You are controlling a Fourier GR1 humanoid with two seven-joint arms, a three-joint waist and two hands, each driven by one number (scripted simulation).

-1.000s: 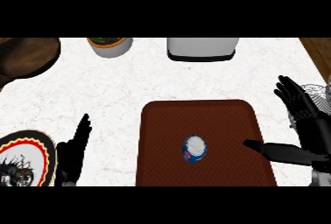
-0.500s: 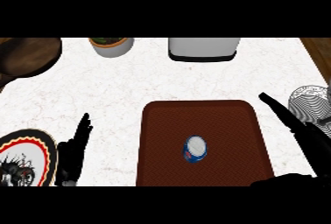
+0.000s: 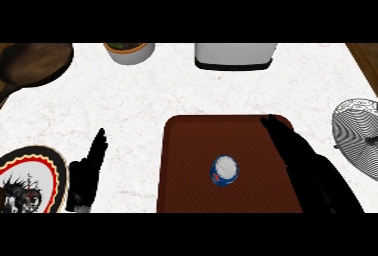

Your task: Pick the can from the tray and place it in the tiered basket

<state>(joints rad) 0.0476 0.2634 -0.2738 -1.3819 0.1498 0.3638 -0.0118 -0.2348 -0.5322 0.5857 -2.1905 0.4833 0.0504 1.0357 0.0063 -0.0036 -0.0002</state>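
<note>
Our right hand (image 3: 303, 160) has its fingers straight and close together, holding nothing, stretched over the right side of the dark red rectangular tray (image 3: 196, 137). The small blue-and-white can (image 3: 225, 170) stands upright near the tray's middle, just left of those fingers. Our left hand (image 3: 85, 175) rests open, farther off, beside the patterned plate (image 3: 29, 180). Since the earlier frames, our right hand has swung inward over the tray; the can has not moved.

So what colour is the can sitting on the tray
The can is blue with a white top, on the reddish-brown tray; only the head view shows it.
</note>
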